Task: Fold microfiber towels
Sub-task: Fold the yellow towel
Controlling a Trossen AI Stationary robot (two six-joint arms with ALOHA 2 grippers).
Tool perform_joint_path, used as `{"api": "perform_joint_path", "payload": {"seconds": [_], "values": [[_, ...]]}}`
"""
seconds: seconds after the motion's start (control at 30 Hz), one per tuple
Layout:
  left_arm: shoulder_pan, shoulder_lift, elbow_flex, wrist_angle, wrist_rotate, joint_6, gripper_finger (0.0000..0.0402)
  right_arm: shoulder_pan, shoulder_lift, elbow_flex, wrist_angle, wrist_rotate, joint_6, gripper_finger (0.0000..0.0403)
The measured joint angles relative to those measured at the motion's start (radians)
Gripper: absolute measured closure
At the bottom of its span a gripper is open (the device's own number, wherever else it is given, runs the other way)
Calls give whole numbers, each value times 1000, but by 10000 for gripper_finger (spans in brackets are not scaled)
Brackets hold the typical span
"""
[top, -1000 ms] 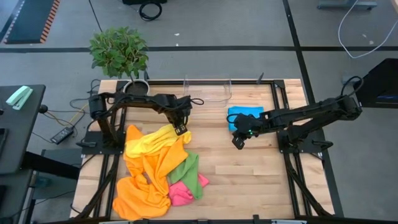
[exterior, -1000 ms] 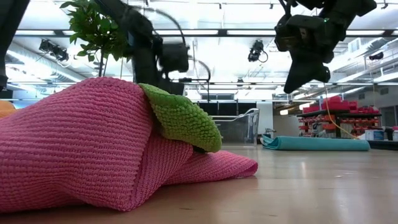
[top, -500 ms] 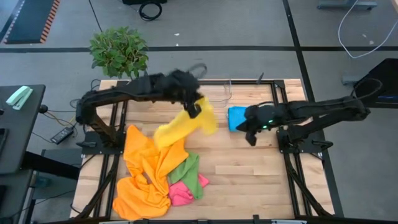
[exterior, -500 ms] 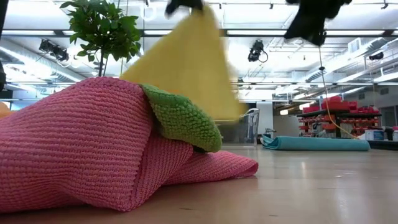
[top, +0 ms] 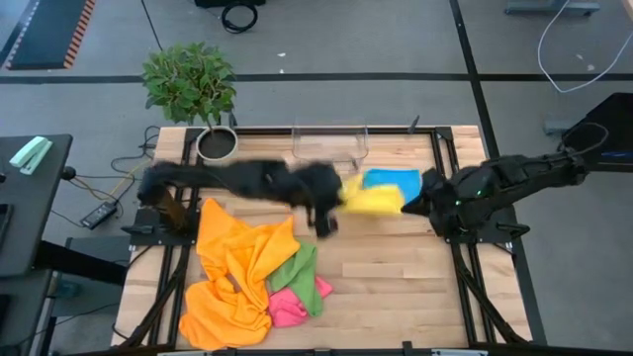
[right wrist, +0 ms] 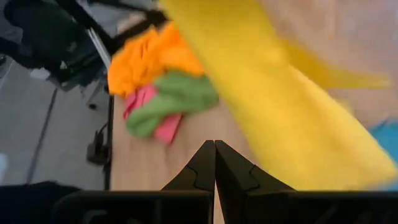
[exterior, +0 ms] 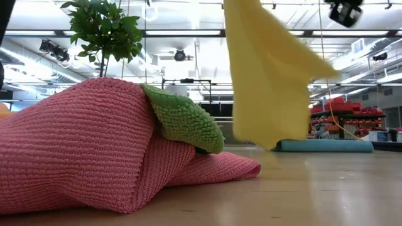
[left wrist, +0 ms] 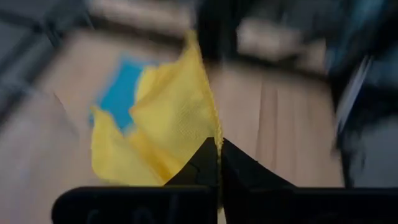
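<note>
Yellow towel (top: 374,199) aloft in left gripper (top: 341,194) jaws

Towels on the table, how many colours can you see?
5: yellow towel held up mid-table, blue towel behind it, orange towels, green towel and pink towel piled left. More may hide underneath.

Potted plant (top: 189,81), clear bin (top: 330,144).

Even, bright overhead light fills the room (ceiling strip lamps (exterior: 188,32) glare white in the low view). Motion blur smears the left arm (top: 247,183) and yellow towel (top: 374,200); the left wrist view is blurred throughout. Shadows stay faint.
</note>
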Motion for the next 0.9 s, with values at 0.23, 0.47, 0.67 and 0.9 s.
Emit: {"api": "perform_joint_path", "payload": {"seconds": [0.23,0.47,0.67,0.9], "values": [[-138,191,-34,-153,-39,66,396,256,106,-258,182,79,446,389],[-198,52,-440,215,-16,49,397,481,479,-364,610,310,654,389],[-196,-25,-717,458,87,-17,394,458,771,-227,621,338,658,389],[-201,-21,-770,505,152,-79,392,368,823,-136,424,314,734,376]]}}
